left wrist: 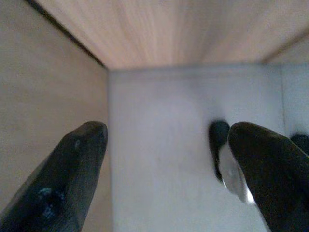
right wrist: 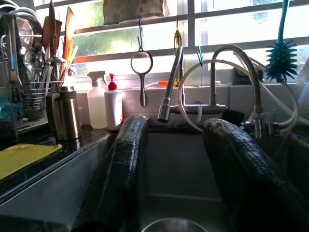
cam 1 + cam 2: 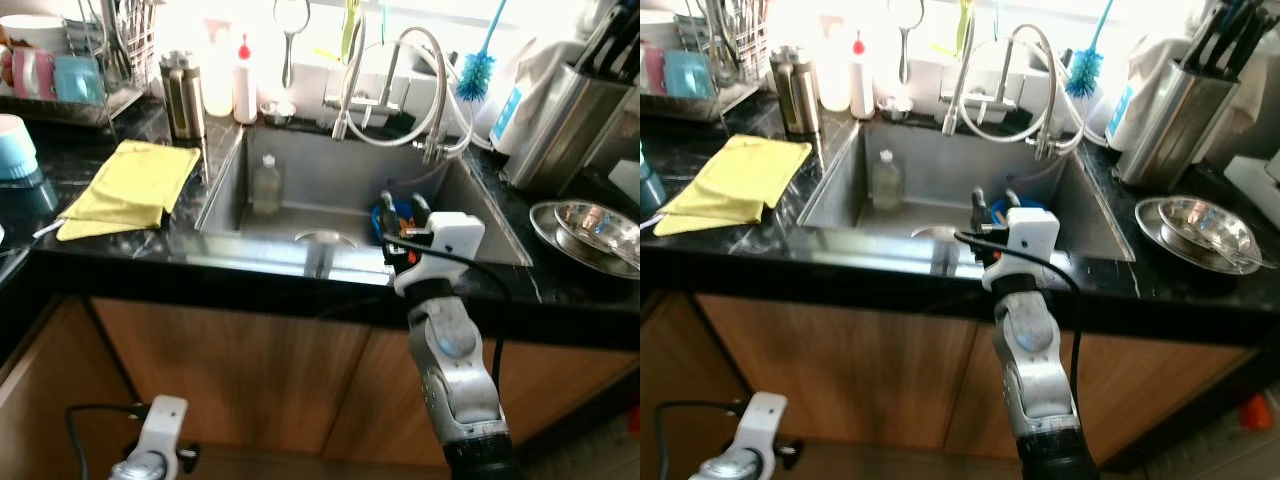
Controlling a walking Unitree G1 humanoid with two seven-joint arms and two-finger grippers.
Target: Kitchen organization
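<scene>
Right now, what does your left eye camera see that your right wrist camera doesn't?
Left eye view alone: a clear bottle standing in the sink, steel bowls on the counter to the right, a blue cup far left. Right wrist view alone: window bars and wooden spatulas. Both: the yellow cloth, steel flask, red-capped bottle, faucet, blue brush, and the open right gripper over the sink.

Blown-out window [image 3: 300, 30] glare, soft focus.

Both eye views look down from the head onto the same sink [image 3: 330, 190], the right wrist view faces its far faucet [image 2: 170, 92] from inside, and the left wrist view sits near a wooden cabinet [image 1: 183, 29].
</scene>
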